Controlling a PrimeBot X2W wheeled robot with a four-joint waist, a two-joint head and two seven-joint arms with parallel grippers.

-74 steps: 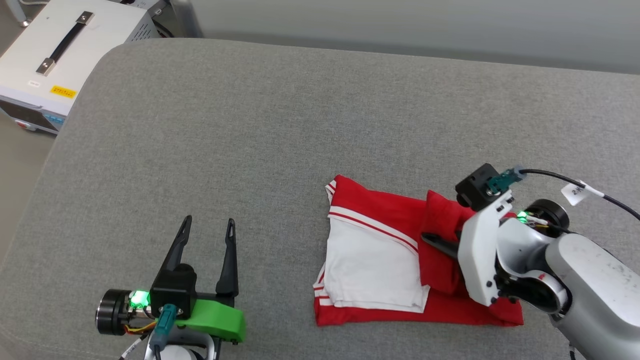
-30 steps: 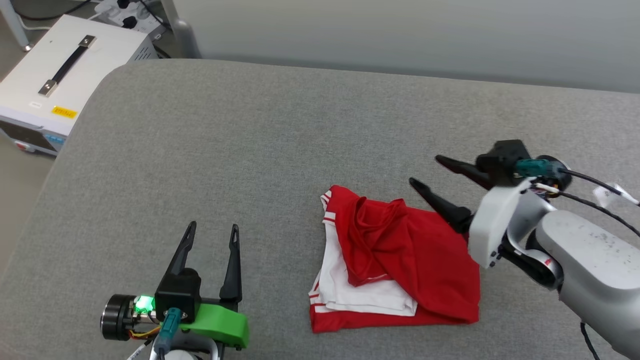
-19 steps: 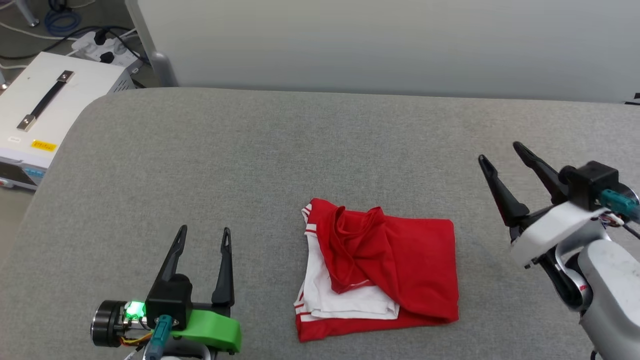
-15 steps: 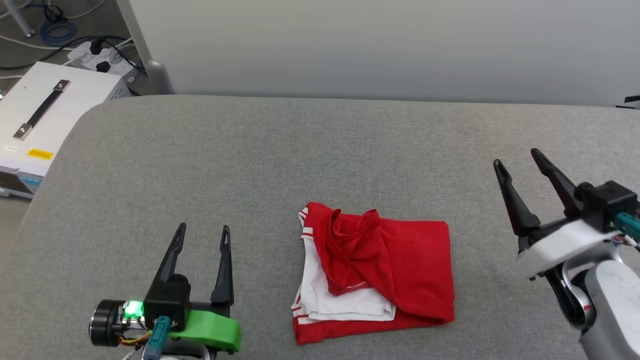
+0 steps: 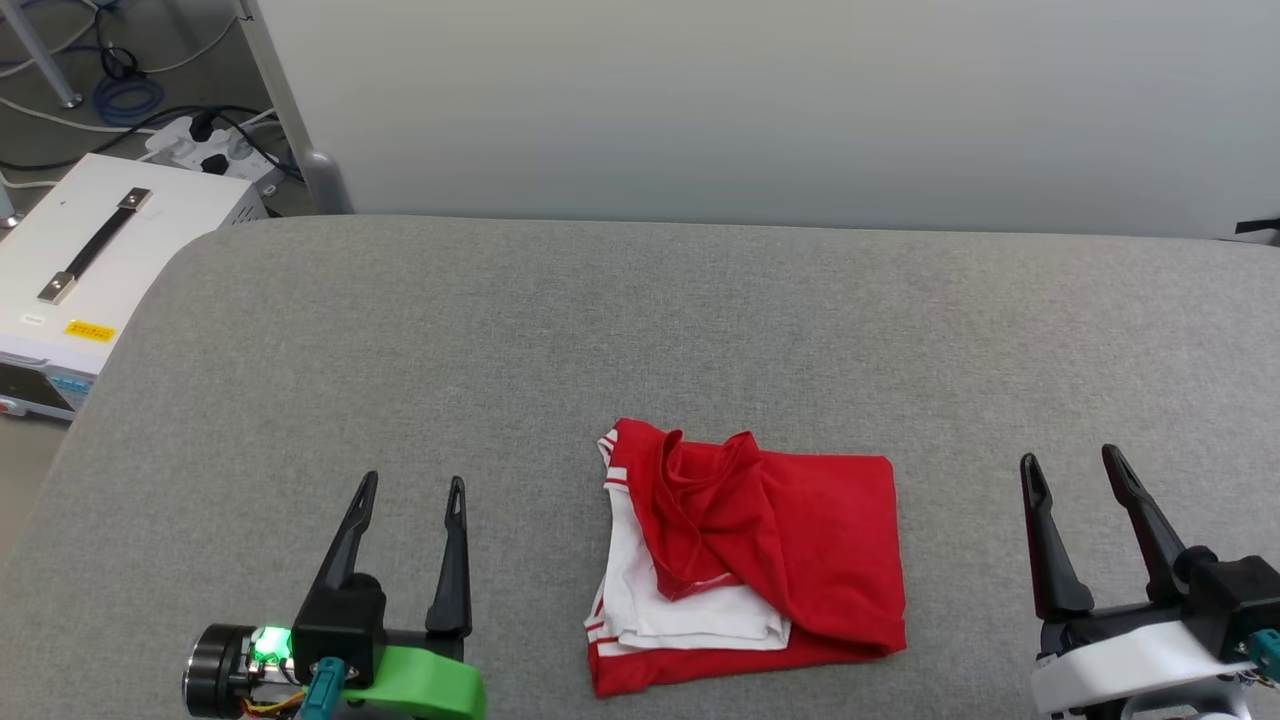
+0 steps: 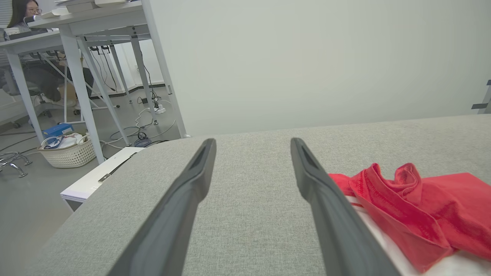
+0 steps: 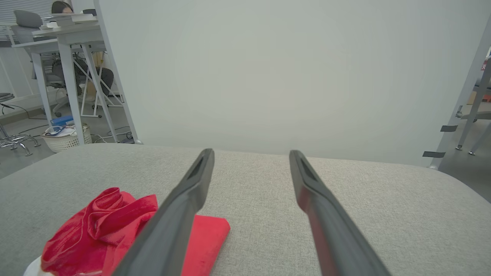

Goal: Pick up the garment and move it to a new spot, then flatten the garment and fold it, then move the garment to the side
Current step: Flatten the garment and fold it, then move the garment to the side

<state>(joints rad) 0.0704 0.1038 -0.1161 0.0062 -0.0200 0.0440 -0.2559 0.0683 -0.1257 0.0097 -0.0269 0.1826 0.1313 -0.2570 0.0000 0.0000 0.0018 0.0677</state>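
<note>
The garment (image 5: 770,555) lies folded into a rough square on the grey padded table (image 5: 600,330), red cloth on top with a white layer and striped trim showing at its left edge. It also appears at the right of the left wrist view as the garment (image 6: 418,207) and at the lower left of the right wrist view as the garment (image 7: 107,226). My left gripper (image 5: 412,485) rests open to the left of it, apart from the cloth. My right gripper (image 5: 1070,458) stands open to the right of it, holding nothing.
A white equipment case (image 5: 90,250) with a black handle stands on the floor off the table's left edge. A pale partition wall (image 5: 760,110) runs behind the table. Desks, cables, a white basket (image 6: 67,151) and a seated person (image 6: 23,15) are beyond on the left.
My right gripper has let go of the garment, leaving its right side folded over, and drawn back to the right and up. The head view tilted up. The left gripper rose a little.
</note>
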